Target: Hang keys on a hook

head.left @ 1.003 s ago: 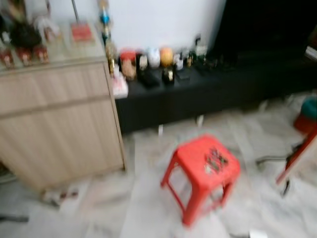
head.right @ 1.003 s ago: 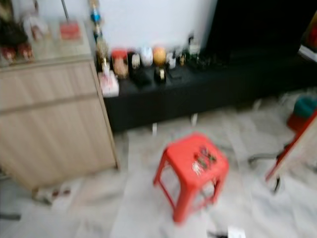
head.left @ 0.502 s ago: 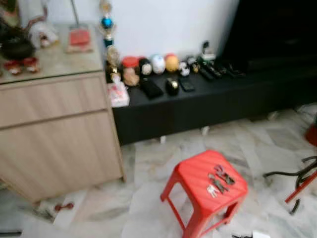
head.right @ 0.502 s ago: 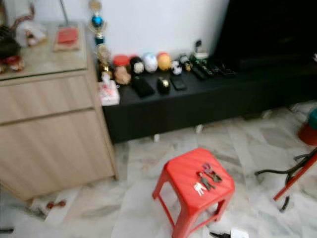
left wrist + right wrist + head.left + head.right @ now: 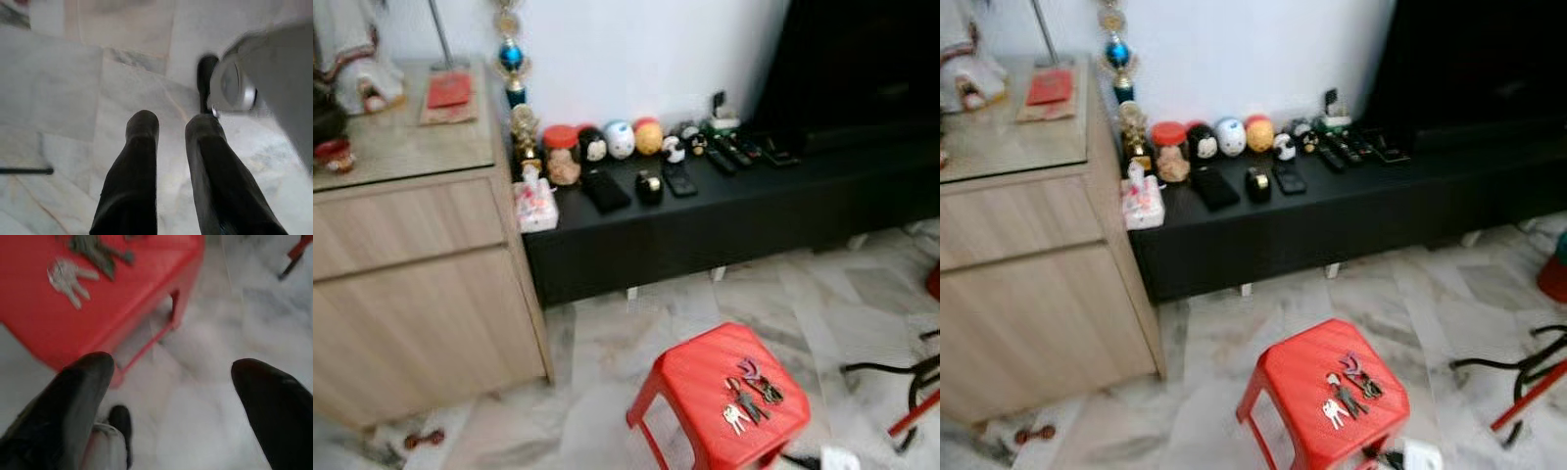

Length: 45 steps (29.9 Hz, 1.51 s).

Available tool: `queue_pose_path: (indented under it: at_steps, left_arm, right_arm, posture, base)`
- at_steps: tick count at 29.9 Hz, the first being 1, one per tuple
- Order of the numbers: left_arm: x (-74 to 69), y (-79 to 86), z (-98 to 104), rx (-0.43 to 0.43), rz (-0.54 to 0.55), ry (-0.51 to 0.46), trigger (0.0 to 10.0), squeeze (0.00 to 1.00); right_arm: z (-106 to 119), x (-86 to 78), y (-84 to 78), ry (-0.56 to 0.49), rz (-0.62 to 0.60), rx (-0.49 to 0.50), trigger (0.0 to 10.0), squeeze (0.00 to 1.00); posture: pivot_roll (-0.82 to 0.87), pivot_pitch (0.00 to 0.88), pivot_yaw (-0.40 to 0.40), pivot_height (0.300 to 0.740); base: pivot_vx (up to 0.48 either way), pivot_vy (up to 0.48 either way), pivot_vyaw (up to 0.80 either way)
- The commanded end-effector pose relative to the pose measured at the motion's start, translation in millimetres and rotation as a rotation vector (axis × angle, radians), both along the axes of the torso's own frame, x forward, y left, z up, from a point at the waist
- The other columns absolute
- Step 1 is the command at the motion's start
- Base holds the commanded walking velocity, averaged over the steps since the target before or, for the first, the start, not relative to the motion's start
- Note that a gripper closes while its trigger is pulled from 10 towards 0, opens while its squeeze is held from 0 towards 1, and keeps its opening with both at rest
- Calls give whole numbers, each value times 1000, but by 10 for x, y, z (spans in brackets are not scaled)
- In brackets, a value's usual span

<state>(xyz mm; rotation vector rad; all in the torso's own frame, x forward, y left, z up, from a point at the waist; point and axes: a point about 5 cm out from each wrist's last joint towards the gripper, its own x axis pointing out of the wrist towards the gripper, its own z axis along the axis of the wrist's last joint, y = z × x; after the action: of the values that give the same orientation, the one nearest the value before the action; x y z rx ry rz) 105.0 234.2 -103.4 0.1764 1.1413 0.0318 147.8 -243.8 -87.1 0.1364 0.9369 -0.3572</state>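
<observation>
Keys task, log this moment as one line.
keys on red stool | right gripper open beside stool | left gripper idle over floor

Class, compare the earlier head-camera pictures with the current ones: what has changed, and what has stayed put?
The camera and both grippers moved: the view has shifted closer and sharpened, so the stool sits lower in the picture. Nothing was grasped or released. The keys still lie on the stool, and the cabinet and bench are unchanged.

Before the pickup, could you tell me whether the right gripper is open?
Open: the right gripper's two black fingers stand wide apart above the floor beside the red stool.
</observation>
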Motion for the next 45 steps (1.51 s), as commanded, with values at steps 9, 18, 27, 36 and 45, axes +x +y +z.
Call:
queue_pose_path:
  at_steps: [9, 18, 27, 36, 45]
  left_arm:
    - [-38, -31, -17, -6, 1, 10, 10000, 0]
    - [-45, -21, -17, 4, -2, 10, 10000, 0]
    - [-71, -8, -19, 15, -12, 15, 10000, 0]
    - [-92, -6, -24, 21, -16, 22, 10000, 0]
    - [-94, -4, -25, 26, -15, 23, 10000, 0]
  right_arm:
    - [399, 382, -404, -304, -103, -176, 10000, 0]
    - [780, 683, -241, -626, -18, -255, 10000, 0]
    - [1091, 834, 239, -804, 373, -248, 10000, 0]
    - [1159, 811, 413, -806, 422, -184, 10000, 0]
    - [1119, 751, 334, -741, 421, -210, 10000, 0]
  posture:
    - [73, 0, -50, 740]
    - [62, 0, -53, 740]
    - [51, 0, -55, 740]
    - [66, 0, -55, 740]
    - [70, 0, -61, 740]
  base:
    - [0, 0, 0]
    - [0, 0, 0]
    - [0, 0, 0]
    - [0, 0, 0]
    - [0, 0, 0]
